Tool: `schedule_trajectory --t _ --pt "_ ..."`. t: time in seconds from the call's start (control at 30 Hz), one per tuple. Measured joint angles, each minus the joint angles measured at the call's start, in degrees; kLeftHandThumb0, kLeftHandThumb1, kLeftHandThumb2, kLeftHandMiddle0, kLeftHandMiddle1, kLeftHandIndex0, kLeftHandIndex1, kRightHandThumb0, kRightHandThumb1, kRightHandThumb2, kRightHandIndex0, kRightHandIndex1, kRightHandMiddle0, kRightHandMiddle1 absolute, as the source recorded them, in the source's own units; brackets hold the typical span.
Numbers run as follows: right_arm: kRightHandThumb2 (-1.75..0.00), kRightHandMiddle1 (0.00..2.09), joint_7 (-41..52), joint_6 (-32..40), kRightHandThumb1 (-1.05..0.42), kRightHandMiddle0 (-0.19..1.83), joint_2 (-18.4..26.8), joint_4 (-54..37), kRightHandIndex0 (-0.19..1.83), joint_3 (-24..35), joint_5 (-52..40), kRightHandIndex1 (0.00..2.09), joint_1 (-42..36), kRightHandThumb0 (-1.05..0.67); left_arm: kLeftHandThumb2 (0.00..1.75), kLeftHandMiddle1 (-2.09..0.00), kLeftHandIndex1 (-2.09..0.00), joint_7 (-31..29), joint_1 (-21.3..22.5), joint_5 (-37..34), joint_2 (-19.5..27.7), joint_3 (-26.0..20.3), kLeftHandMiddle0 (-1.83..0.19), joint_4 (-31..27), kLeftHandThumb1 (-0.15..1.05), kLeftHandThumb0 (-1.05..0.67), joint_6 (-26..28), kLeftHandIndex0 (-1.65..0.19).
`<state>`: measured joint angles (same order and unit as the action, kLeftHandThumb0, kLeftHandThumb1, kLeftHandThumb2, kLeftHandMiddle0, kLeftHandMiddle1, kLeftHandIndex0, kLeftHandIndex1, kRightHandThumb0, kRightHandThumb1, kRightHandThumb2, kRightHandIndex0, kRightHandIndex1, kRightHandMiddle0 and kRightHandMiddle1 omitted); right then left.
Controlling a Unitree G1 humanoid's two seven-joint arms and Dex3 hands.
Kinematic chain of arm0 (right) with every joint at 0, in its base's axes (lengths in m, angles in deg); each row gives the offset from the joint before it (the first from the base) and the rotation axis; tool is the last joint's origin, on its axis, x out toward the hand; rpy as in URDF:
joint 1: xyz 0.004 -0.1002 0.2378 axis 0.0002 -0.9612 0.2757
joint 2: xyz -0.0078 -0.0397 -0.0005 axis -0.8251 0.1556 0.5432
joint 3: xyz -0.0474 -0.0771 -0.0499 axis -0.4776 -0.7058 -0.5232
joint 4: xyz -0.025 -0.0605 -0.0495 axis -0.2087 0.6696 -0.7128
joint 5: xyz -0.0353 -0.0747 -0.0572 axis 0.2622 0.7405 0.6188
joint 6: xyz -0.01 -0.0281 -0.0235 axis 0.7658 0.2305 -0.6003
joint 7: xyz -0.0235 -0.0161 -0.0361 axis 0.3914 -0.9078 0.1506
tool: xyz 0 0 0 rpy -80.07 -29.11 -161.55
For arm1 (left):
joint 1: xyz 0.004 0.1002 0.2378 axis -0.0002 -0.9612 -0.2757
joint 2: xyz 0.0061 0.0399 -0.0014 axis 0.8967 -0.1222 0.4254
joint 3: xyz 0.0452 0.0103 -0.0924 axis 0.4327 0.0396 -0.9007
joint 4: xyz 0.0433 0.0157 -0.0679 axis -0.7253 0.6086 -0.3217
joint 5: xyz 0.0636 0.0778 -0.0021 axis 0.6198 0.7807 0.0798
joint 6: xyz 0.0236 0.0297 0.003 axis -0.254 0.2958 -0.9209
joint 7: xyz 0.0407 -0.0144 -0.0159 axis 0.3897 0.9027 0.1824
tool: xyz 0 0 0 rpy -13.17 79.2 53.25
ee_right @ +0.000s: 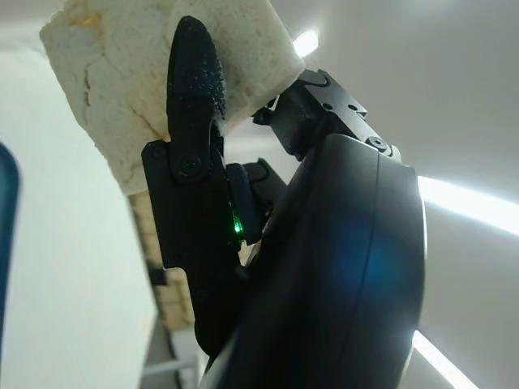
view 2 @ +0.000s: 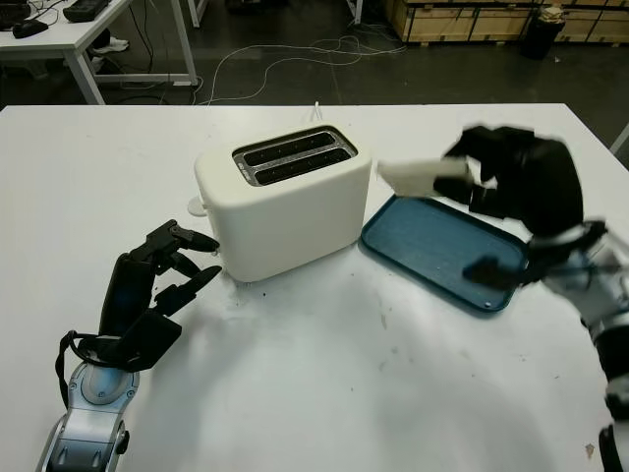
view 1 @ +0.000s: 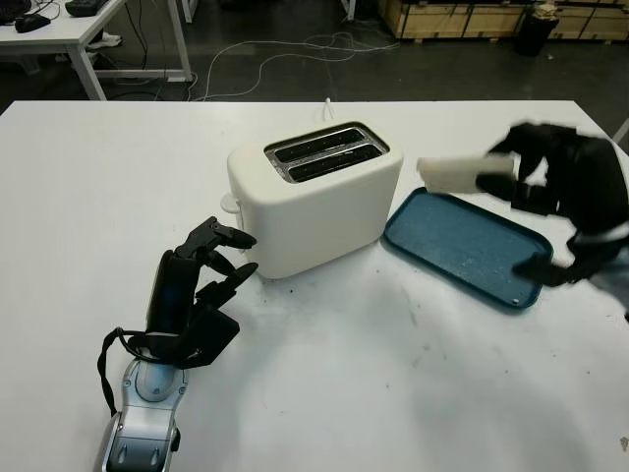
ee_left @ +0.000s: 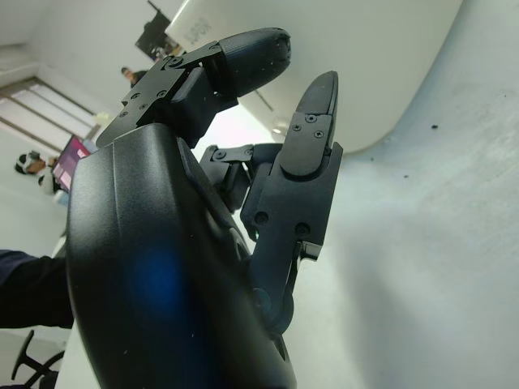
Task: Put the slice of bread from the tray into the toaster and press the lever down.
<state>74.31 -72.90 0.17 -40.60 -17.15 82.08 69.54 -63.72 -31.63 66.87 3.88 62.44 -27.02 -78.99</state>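
Observation:
My right hand (view 1: 506, 177) is shut on the slice of bread (view 1: 450, 174), holding it in the air above the blue tray (view 1: 462, 251), to the right of the toaster. In the right wrist view a black finger (ee_right: 193, 105) presses across the pale slice of bread (ee_right: 105, 89). The cream toaster (view 1: 314, 197) stands mid-table with two empty slots (view 1: 326, 152) on top; a small lever knob (view 1: 230, 203) sticks out at its left end. My left hand (view 1: 211, 265) is nearly closed above the table just left of the toaster's front corner, close to the toaster (ee_left: 357, 65).
The white table (view 1: 344, 393) has open space in front of the toaster and tray. A white cord (view 1: 324, 108) runs off behind the toaster. Beyond the far edge are the floor with cables (view 1: 295, 54), another table (view 1: 88, 29) and wooden crates (view 1: 462, 18).

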Motion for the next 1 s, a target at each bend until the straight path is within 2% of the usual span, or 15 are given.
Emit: schedule_trajectory --t 0.07,0.17,0.33,0.47,0.6,0.77,1.0 --pt "-0.14 1.72 10.4 1.7 -0.92 0.69 -0.9 2.0 0.88 0.0 -4.1 1.75 5.8 -0.46 0.08 -1.55 -1.13 0.0 0.0 -0.1 0.0 0.0 -0.55 0.0 0.92 -0.2 0.0 -0.5" --pt "-0.1 1.64 24.9 6.0 -0.92 0.78 -4.4 7.7 0.9 0.6 -10.0 1.75 17.9 -0.46 0.08 -1.53 -1.12 -0.1 -0.1 -0.2 0.0 -0.1 -0.56 0.0 0.92 -0.21 0.0 -0.5" --pt "-0.04 1.71 35.5 8.5 -0.92 0.86 -9.5 16.9 1.03 0.5 -9.5 1.75 34.5 -0.45 0.09 -1.48 -1.1 -0.5 -0.5 -0.3 0.2 -0.5 -0.59 -0.3 0.92 -0.22 0.4 -0.53" --pt "-0.01 1.6 36.7 8.6 -0.9 0.98 -12.9 23.0 1.1 -0.3 -6.2 1.74 42.4 -0.44 0.09 -1.47 -1.08 -0.5 -0.6 -0.3 0.1 -0.6 -0.6 -0.5 0.92 -0.21 0.5 -0.54" --pt "-0.02 1.72 36.4 8.6 -0.92 0.92 -16.2 26.7 1.12 -2.3 -1.9 1.74 47.0 -0.46 0.08 -1.47 -1.07 -0.5 -0.7 -0.4 0.0 -0.6 -0.61 -0.5 0.92 -0.21 0.6 -0.55" --pt "-0.06 1.74 35.5 9.9 -0.92 0.9 -19.7 29.7 1.1 -5.0 3.2 1.75 49.0 -0.46 0.1 -1.46 -1.05 -0.5 -0.7 -0.4 0.0 -0.6 -0.61 -0.4 0.92 -0.22 0.6 -0.55" --pt "-0.06 1.74 35.5 14.0 -0.92 0.9 -22.2 31.4 1.12 -8.3 8.1 1.75 49.3 -0.48 0.1 -1.45 -1.03 -0.6 -0.7 -0.4 0.0 -0.6 -0.61 -0.5 0.92 -0.22 1.0 -0.56"
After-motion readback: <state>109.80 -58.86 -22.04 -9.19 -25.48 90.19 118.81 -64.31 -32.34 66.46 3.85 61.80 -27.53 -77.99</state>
